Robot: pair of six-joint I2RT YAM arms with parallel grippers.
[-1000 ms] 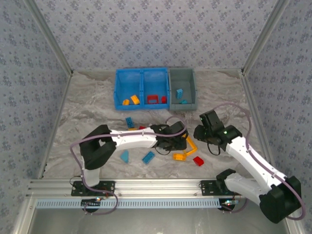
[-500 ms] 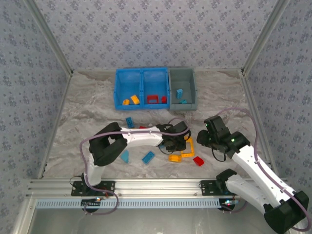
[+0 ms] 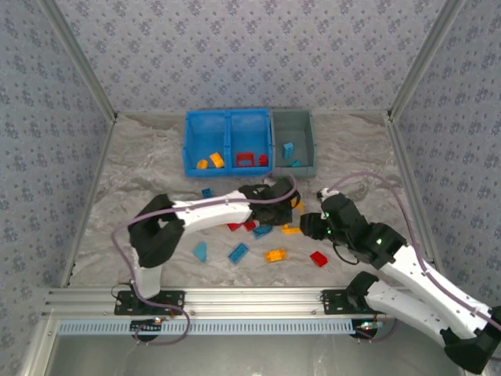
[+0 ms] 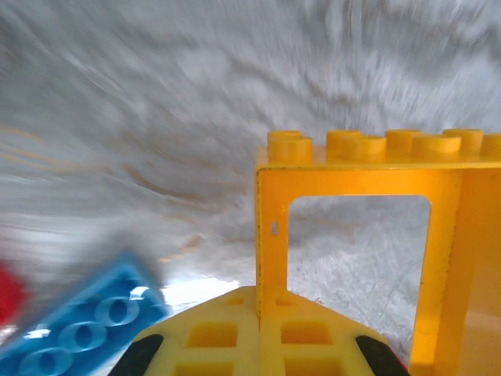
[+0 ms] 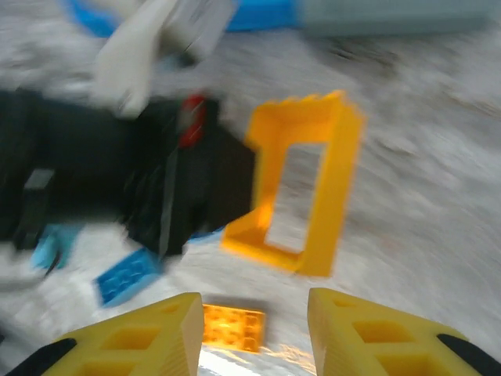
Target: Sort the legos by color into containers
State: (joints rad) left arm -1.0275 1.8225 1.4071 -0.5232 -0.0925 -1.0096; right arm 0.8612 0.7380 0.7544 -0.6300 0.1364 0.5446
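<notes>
Left fingers (image 4: 235, 345) clamp the orange frame (image 4: 270, 235) mid-way across the counter (image 3: 133, 164), its right side cut off; right fingers (image 5: 133, 337) spread, empty, surroundings motion-blurred.

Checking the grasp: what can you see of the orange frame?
The orange frame is a glossy plastic open rectangle with round studs along one edge. The left gripper has its fingers shut on one side bar, holding it tilted. It looks lifted off the table, with nothing else touching it.

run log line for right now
left end effector: shut on orange frame | right end effector: open, close by | frame: not yet binned
</notes>
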